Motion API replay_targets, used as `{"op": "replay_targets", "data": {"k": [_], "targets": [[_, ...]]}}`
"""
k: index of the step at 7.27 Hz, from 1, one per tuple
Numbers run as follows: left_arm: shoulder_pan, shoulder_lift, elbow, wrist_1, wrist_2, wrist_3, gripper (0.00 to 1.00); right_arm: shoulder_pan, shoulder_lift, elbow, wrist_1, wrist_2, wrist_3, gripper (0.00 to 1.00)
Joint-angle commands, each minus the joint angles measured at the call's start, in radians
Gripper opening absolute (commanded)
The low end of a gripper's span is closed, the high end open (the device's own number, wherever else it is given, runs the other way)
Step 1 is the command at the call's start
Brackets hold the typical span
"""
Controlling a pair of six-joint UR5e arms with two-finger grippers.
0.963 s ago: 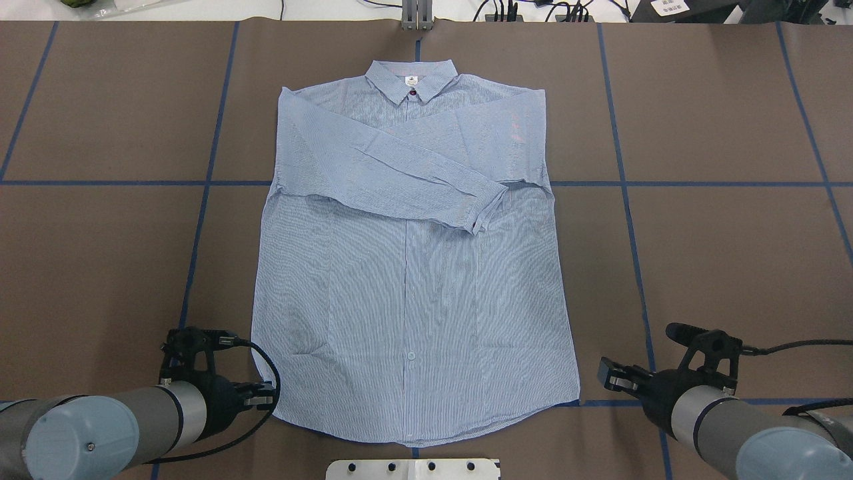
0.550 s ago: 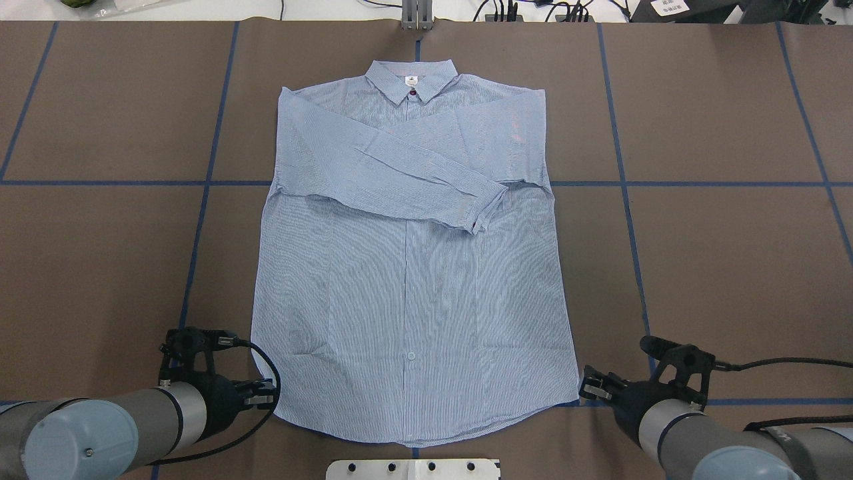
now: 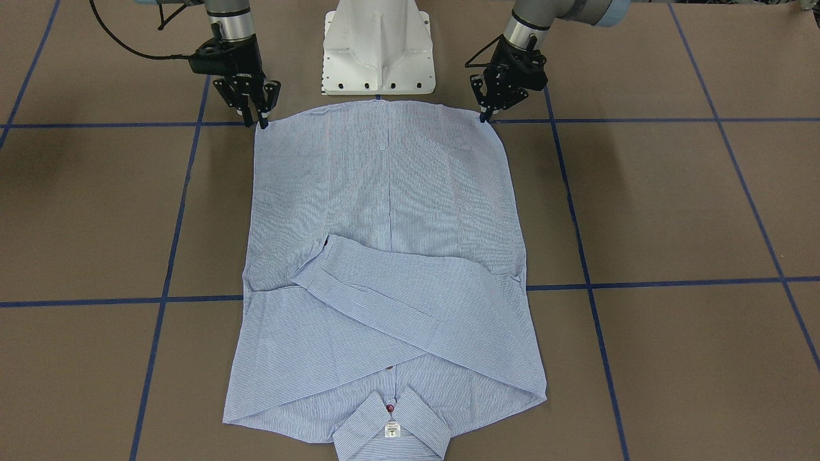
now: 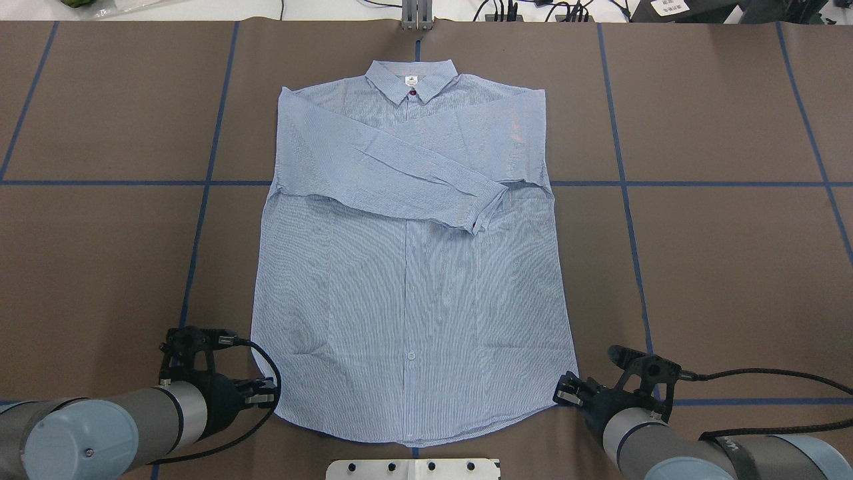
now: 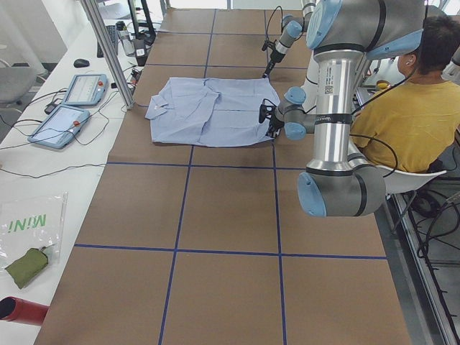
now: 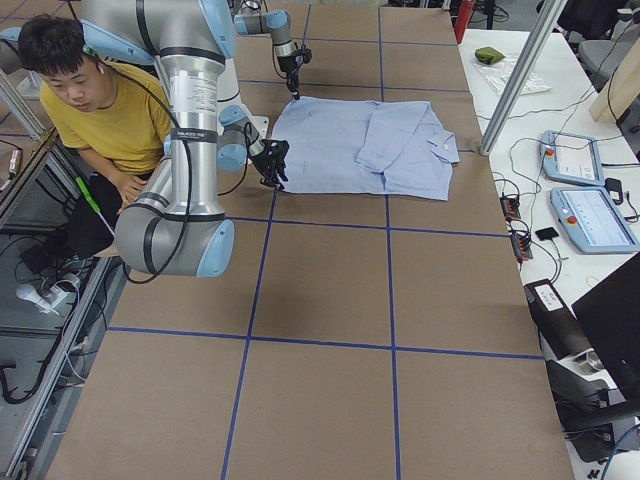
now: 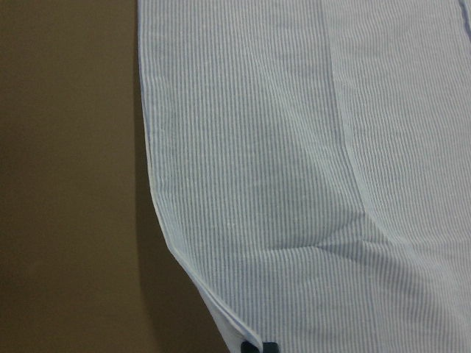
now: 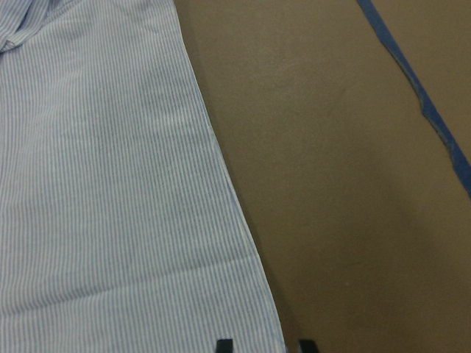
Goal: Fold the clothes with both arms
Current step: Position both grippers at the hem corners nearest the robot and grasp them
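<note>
In the front-facing view the striped shirt [image 3: 384,256] lies flat and face up in the middle of the table [image 3: 672,211], its sleeves crossed over the chest, its collar [image 3: 391,422] at the far end from the robot and its hem at the near end. The right gripper [image 3: 255,119] now stands at the hem's right corner, jaws visibly apart. The left gripper [image 3: 485,115] sits at the hem's left corner with its jaws close together. From overhead, the change is plain: a second ago the right gripper [image 4: 563,395] hung just to the right of the cloth, and it has since slid in until its fingertips meet the corner, while the left gripper [image 4: 270,395] has not stirred and the shirt has not shifted. The two side views only confirm that both arms are low at the near hem; jaw state cannot be read there. The left wrist view shows the hem's edge running down between two fingertips that are almost together, so that corner looks pinched. The right wrist view shows the hem's edge lying between two well-separated fingertips, with nothing gripped yet. Both corners are therefore lined up, and the likely next step is for the right jaws to close before both arms carry the hem toward the collar.
</note>
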Motion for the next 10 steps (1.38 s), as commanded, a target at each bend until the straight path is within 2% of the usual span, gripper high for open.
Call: {"op": "replay_targets", "data": {"k": [1, 4, 6, 7, 9, 10], "targets": [[0.000, 0.000, 0.000, 0.000, 0.000, 0.001, 0.00, -0.012, 0.000, -0.019, -0.003, -0.003, 0.001, 0.41], [0.000, 0.002, -0.001, 0.000, 0.000, -0.001, 0.00, -0.030, 0.005, -0.034, -0.003, -0.027, 0.002, 0.39], [0.000, 0.002, 0.000, 0.000, 0.000, 0.001, 0.00, -0.035, 0.006, -0.034, -0.003, -0.029, 0.002, 0.16], [0.000, 0.002, -0.001, 0.000, 0.000, -0.001, 0.00, -0.037, 0.006, -0.034, -0.005, -0.029, 0.002, 0.00], [0.000, 0.000, -0.009, 0.000, 0.000, 0.001, 0.00, -0.033, 0.006, -0.024, -0.005, -0.030, 0.004, 0.00], [-0.002, 0.004, -0.056, 0.002, -0.009, 0.004, 0.00, -0.024, -0.003, 0.031, -0.015, -0.023, 0.007, 0.00]]}}
